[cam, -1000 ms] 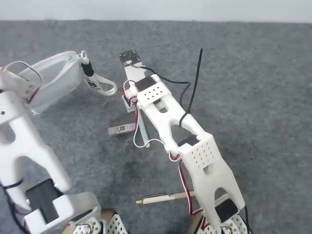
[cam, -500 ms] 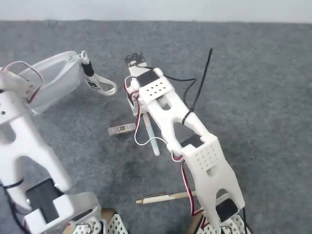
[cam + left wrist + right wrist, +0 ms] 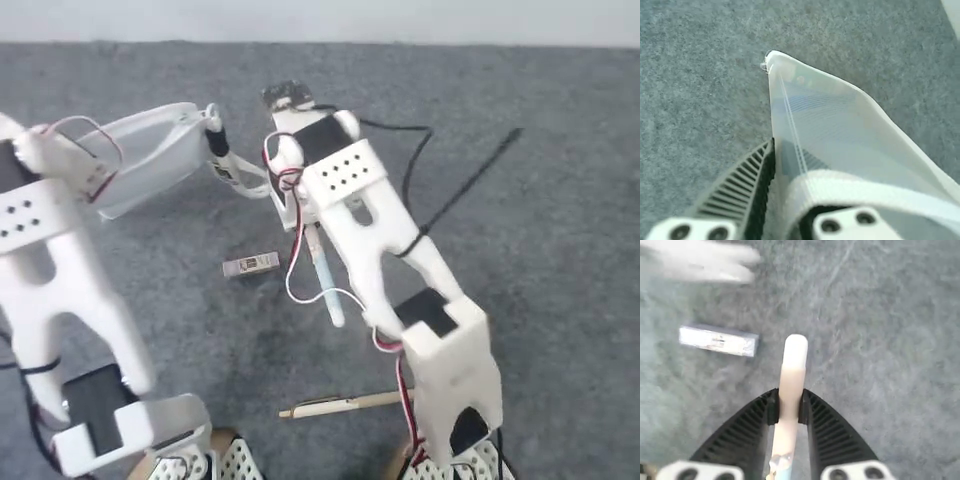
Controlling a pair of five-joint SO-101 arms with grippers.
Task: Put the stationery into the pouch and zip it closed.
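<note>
My left gripper (image 3: 785, 167) is shut on one end of the translucent white pouch (image 3: 840, 125), holding it above the carpet at the far left (image 3: 150, 155). The pouch's black zipper pull (image 3: 217, 140) and white strap point toward the right arm. My right gripper (image 3: 788, 401) is shut on a pale pen (image 3: 794, 357), which hangs tilted below the arm (image 3: 325, 280) near the middle. A small grey box (image 3: 250, 265) lies flat on the carpet just left of the pen, also seen under the right wrist (image 3: 718, 340). A beige pen (image 3: 335, 405) lies near the front.
Grey carpet (image 3: 540, 250) covers the whole table, with open room at the right. A black cable (image 3: 470, 190) arcs off the right arm. Both arm bases (image 3: 130, 440) stand at the front edge.
The left arm has swung the pouch rightward, toward the right arm. The right arm has raised the pale pen off the carpet and shifted a little right and toward the front.
</note>
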